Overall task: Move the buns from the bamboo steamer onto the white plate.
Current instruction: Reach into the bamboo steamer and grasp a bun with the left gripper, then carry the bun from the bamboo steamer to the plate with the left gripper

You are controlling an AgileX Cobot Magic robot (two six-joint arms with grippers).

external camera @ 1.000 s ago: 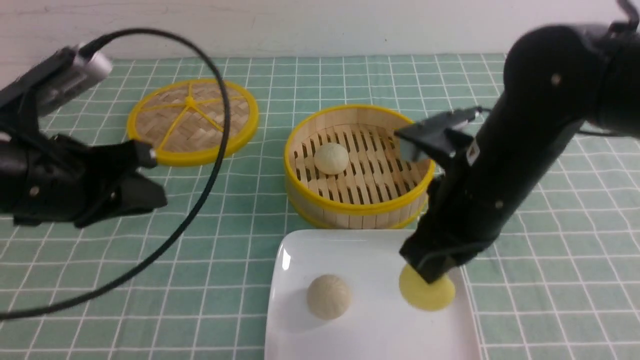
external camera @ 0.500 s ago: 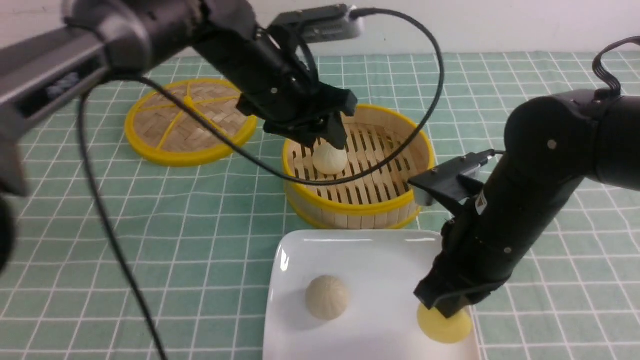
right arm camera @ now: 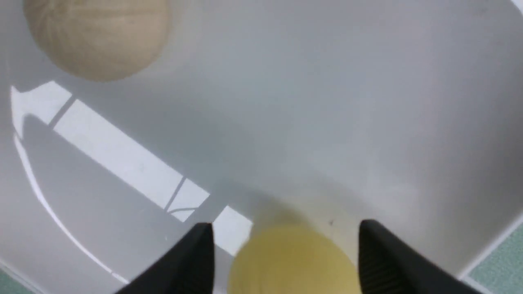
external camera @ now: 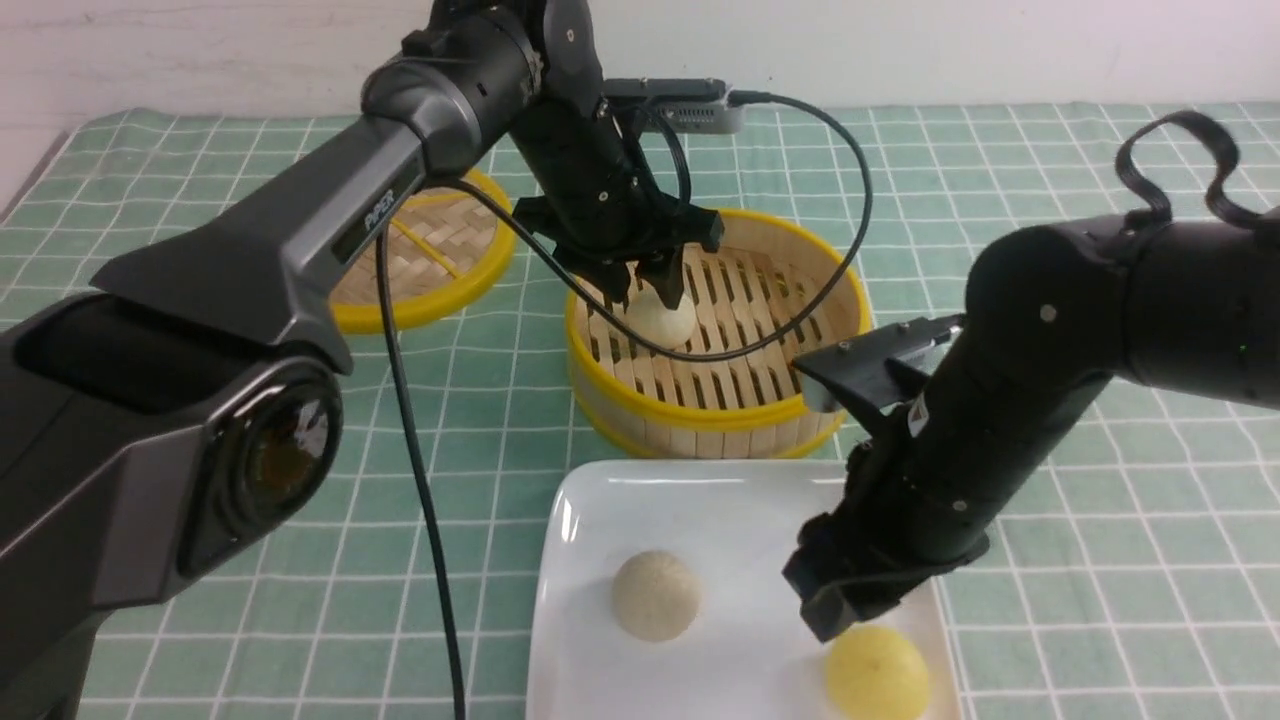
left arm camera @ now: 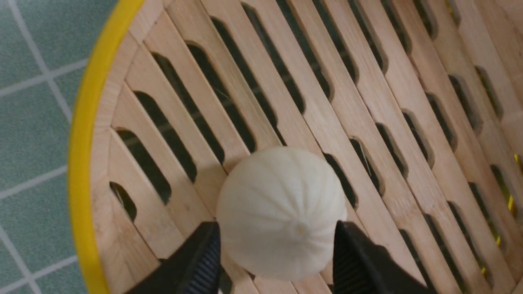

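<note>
Squarely within left claw (left arm camera: 276, 230), cream bun (left arm camera: 282, 204)

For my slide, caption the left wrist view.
Open left gripper straddles the cream bun on the slatted floor of the bamboo steamer.

— Where could a gripper come down on the white plate (external camera: 740, 520)?
— In the bare middle, between the beige bun (external camera: 655, 595) and the yellow bun (external camera: 877, 672). The right gripper (external camera: 835, 615) blocks that far right corner.
— And the bamboo steamer (external camera: 700, 420)?
— The left gripper (external camera: 648, 295) straddles the cream bun (external camera: 665, 320) by the left wall. The slats to the right are bare, but a black cable (external camera: 869, 205) loops across above them.
</note>
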